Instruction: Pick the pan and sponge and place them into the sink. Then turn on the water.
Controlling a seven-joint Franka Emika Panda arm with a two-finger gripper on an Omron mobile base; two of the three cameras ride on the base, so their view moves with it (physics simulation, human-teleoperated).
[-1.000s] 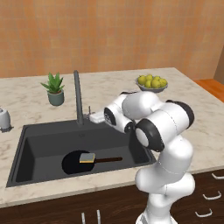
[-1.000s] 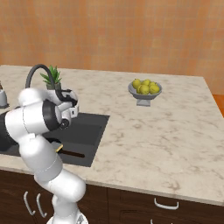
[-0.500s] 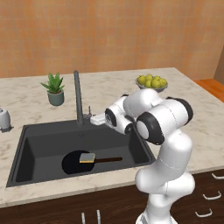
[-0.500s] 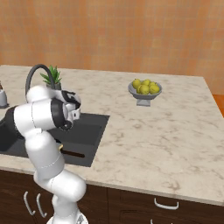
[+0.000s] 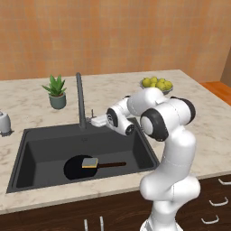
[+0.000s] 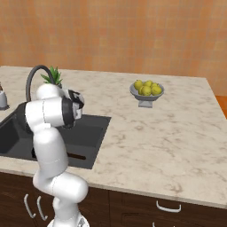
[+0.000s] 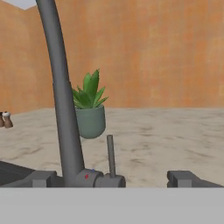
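Observation:
The black pan (image 5: 76, 168) lies on the floor of the dark sink (image 5: 40, 140), its handle (image 5: 113, 165) pointing right. The yellow sponge (image 5: 90, 162) rests on the pan's right edge. My gripper (image 5: 97, 121) hovers over the sink's back rim, just right of the faucet (image 5: 81, 101) base, and it is open and empty. In the hand view the faucet stem (image 7: 61, 109) rises at left and its thin lever (image 7: 110, 154) stands upright between my fingertips (image 7: 41, 178). No water shows at the faucet.
A potted plant (image 5: 57, 91) stands behind the faucet. A bowl of lemons (image 5: 156, 84) sits on the counter at the right, and a white soap dispenser (image 5: 4, 122) at the far left. Beige marble counter (image 6: 155, 133) stretches to the right of the sink.
The hand has crept left toward the faucet base, and the arm's elbow has shifted slightly. Pan and sponge have not moved. The gripper has stayed open.

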